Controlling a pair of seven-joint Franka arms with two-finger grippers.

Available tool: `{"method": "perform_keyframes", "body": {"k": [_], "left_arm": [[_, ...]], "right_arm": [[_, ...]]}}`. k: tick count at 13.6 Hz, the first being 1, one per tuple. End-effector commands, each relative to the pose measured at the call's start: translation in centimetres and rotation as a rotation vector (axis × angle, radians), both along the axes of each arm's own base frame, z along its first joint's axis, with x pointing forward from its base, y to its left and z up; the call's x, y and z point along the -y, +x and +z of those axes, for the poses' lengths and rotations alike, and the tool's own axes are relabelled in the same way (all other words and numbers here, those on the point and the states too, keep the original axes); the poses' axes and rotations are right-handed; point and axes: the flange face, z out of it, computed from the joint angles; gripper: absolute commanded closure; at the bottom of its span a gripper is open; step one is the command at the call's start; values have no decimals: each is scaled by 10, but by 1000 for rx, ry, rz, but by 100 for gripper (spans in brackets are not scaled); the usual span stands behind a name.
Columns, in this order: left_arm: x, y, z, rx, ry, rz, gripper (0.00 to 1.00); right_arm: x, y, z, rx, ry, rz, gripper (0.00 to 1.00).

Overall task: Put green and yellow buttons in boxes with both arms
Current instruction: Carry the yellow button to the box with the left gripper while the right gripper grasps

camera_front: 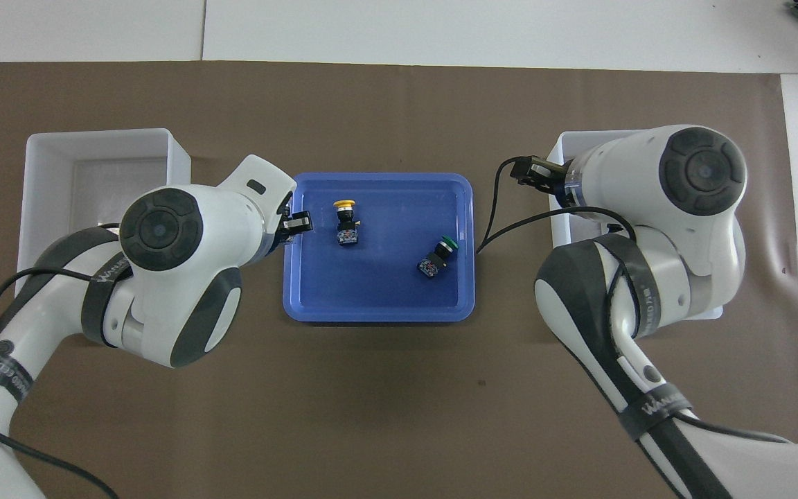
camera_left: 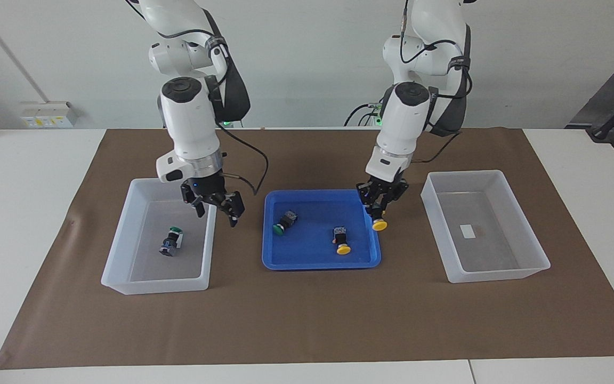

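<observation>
The facing view shows a green button (camera_left: 171,241) lying in the box (camera_left: 120,234) toward the right arm's end of the table; in the overhead view the right arm covers that box (camera_front: 569,149) almost wholly and the button is hidden. The right gripper (camera_left: 215,207) hangs with fingers apart over that box's rim next to the blue tray (camera_left: 307,256). On the tray lie one green button (camera_left: 284,223) and one yellow button (camera_left: 341,240). The left gripper (camera_left: 379,205) is clamped on a second yellow button (camera_left: 379,224), raised over the tray's edge; overhead, the arm hides it. The other box (camera_left: 485,229), toward the left arm's end, holds only its label. Four buttons, two boxes, one tray.
</observation>
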Motion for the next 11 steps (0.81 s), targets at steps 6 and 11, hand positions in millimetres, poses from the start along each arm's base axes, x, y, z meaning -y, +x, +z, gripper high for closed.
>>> {"method": "perform_keyframes", "body": {"k": [6,11], "left_arm": [[-161,62,12,128,71,-40,100],[-237,64,1,124,129,-121,100]], "right_arm": [[-120,-22,-79,-82,50,-148,0],[-146,-51,-111,-134,11,-92,0]]}}
